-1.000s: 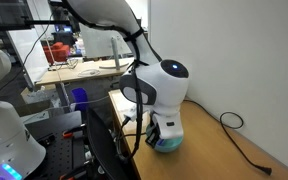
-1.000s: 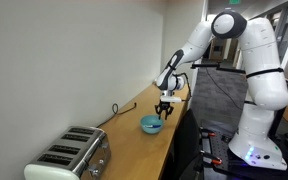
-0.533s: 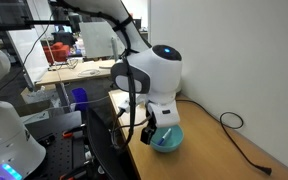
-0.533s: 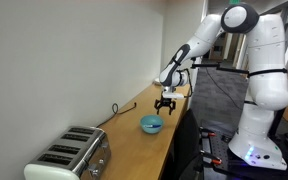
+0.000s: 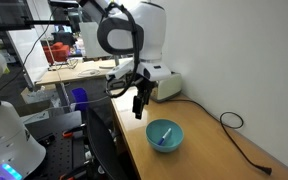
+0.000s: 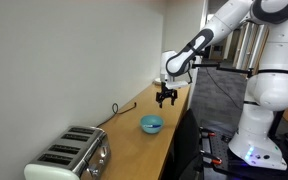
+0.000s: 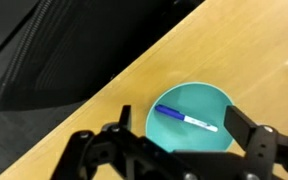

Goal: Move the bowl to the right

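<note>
The teal-blue bowl [image 5: 165, 135] [image 6: 151, 124] sits on the wooden counter, near its front edge. In the wrist view the bowl [image 7: 206, 106] holds a blue and white pen [image 7: 187, 120]. My gripper [image 5: 139, 103] [image 6: 166, 99] hangs open in the air well above the bowl, with nothing between its fingers. In the wrist view the gripper [image 7: 180, 128] looks straight down on the bowl, its two black fingers wide apart on either side.
A silver-white toaster [image 6: 71, 153] stands at the near end of the counter [image 6: 124, 140]. A black cable [image 5: 246, 142] [image 6: 120, 110] lies along the wall. The toaster [image 5: 164, 83] sits behind my arm. A dark chair back [image 7: 54, 55] is beside the counter edge.
The gripper has opened, let go of the pen and risen well above the bowl. The bowl stays on the counter.
</note>
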